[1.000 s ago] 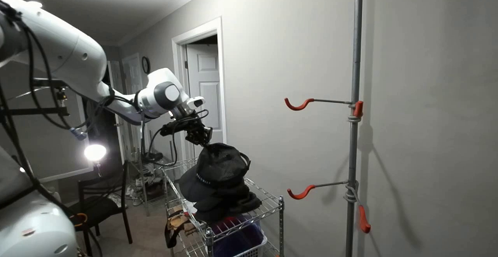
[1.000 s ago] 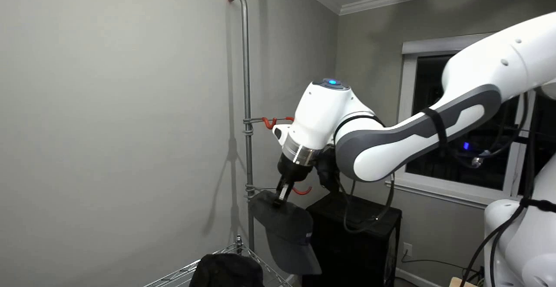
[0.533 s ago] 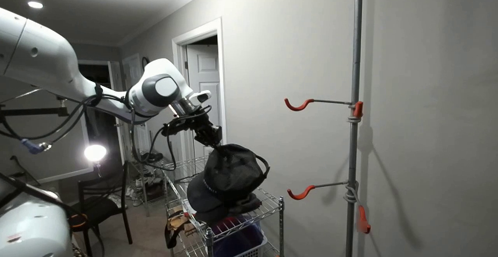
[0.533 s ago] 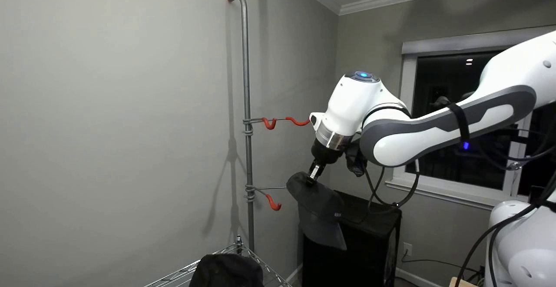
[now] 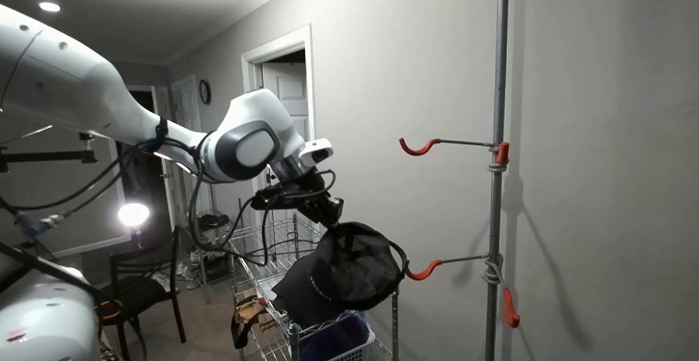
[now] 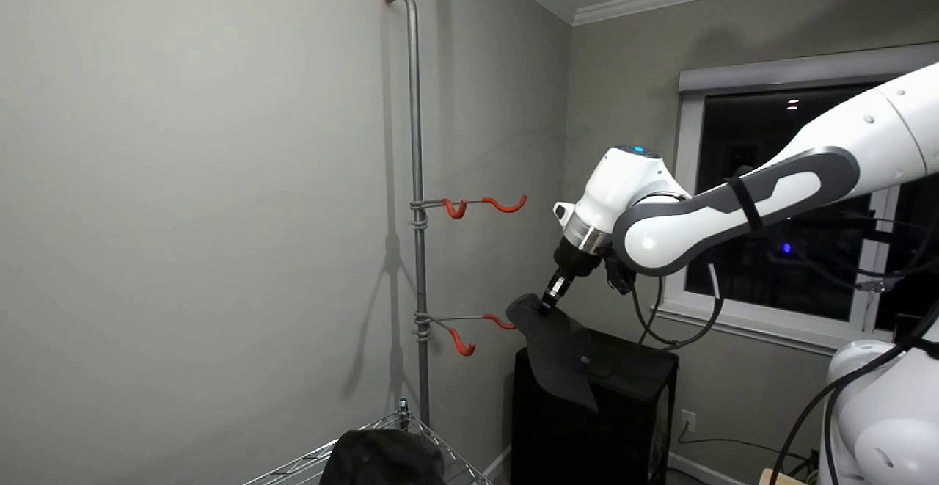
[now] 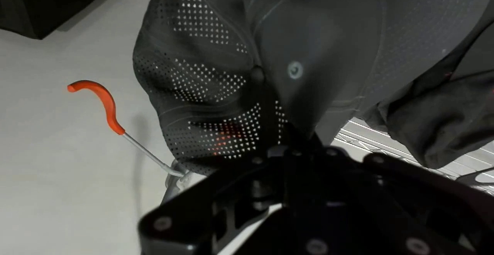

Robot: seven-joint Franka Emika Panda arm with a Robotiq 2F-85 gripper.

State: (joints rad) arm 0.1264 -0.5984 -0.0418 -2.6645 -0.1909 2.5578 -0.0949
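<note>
My gripper [image 5: 332, 222] is shut on the top of a black cap [image 5: 344, 279]; it also shows in an exterior view [image 6: 549, 304]. The cap hangs from the fingertips with its mesh side and strap turned towards the pole [image 5: 498, 208] and its brim tilted down. In the wrist view the cap [image 7: 324, 43] fills the upper middle, and the fingertips [image 7: 293, 147] are dark against it. A lower red-tipped hook [image 5: 423, 272] is nearest the cap's strap; I cannot tell whether they touch. In the wrist view a red hook [image 7: 110, 108] stands left of the cap.
An upper red-tipped hook [image 5: 419, 148] juts from the pole above the cap. A wire shelf [image 6: 293, 468] carries another dark cap [image 6: 381, 457]. A bin [image 5: 349, 344] sits on a lower shelf. A black cabinet [image 6: 587, 434] stands behind the held cap. A chair [image 5: 142, 287] is further back.
The gripper has carried the cap off over the shelf towards the lower hooks, moving right in both exterior views. The cap has tilted more. The grip has stayed shut.
</note>
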